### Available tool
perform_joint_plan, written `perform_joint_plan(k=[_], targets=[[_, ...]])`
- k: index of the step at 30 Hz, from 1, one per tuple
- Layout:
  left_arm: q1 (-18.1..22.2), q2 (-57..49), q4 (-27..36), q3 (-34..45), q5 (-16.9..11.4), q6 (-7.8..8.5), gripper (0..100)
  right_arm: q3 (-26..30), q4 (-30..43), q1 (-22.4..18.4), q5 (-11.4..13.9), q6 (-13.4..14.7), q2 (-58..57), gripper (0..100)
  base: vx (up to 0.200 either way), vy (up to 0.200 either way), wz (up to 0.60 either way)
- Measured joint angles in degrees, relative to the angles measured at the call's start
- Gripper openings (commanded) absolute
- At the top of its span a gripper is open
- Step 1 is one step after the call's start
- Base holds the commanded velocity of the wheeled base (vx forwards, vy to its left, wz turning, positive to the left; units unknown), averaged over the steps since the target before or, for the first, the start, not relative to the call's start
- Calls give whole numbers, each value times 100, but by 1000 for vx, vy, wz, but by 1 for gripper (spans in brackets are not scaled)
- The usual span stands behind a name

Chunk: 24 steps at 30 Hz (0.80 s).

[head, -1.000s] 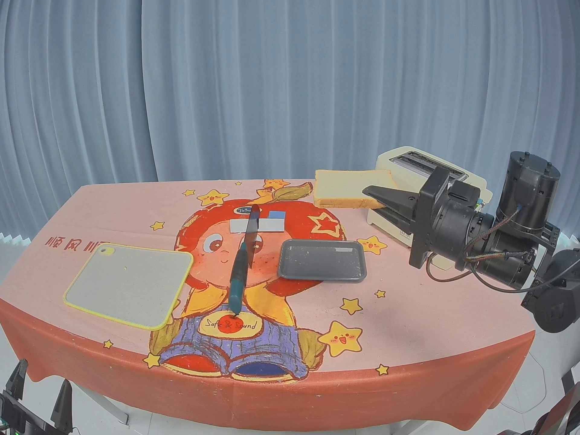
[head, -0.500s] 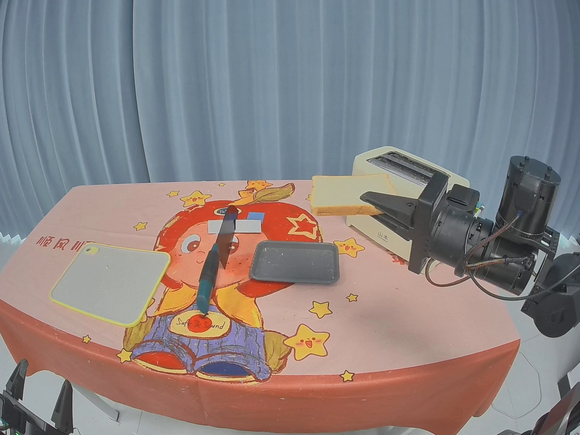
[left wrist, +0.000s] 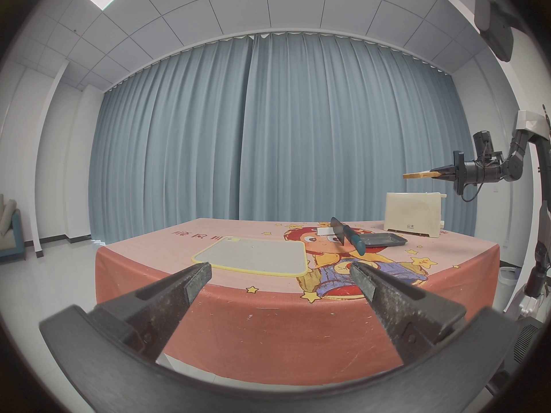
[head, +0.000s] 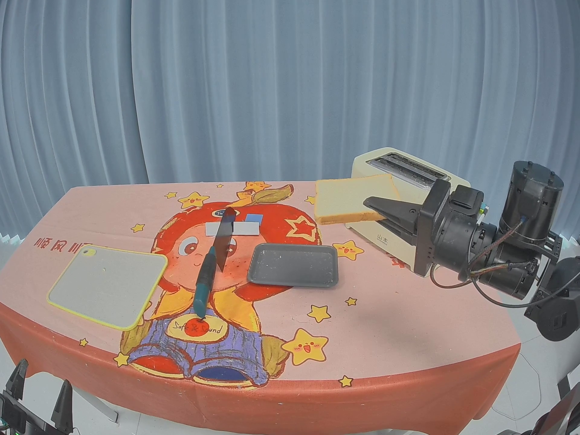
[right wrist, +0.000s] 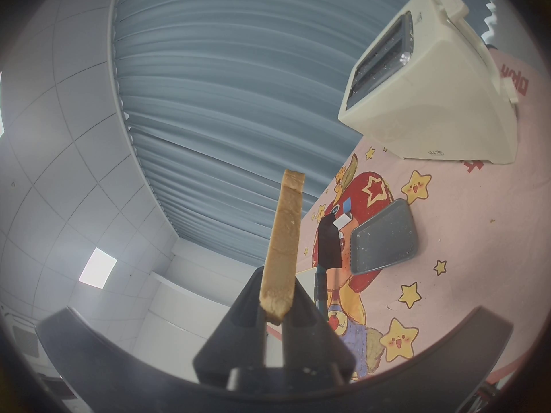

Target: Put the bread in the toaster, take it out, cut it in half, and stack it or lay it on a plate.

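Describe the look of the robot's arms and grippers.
Right arm: matte black, cylindrical joints, thin dark cables looping beneath the wrist. Right gripper: black, two tapered wedge fingers on a flat plate. Left gripper: dark grey tapered fingers with scuffed pads on a curved black mount.

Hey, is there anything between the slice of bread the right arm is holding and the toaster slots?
Nothing visible does. The bread, pinched in the right gripper, hangs in the air beside the toaster, higher than its top, and the two top slots look open.
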Motion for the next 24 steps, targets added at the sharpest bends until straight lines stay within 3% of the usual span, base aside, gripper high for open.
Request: perform_joint_plan(k=[16,24], targets=[[0,0,0,0,0,0,100,514,-6,151,-12,-1348,-496,0,0,0,0],[0,0,2,0,-2,0,100,625,-6,171,-23,-1510,-614,0,0,0,0]])
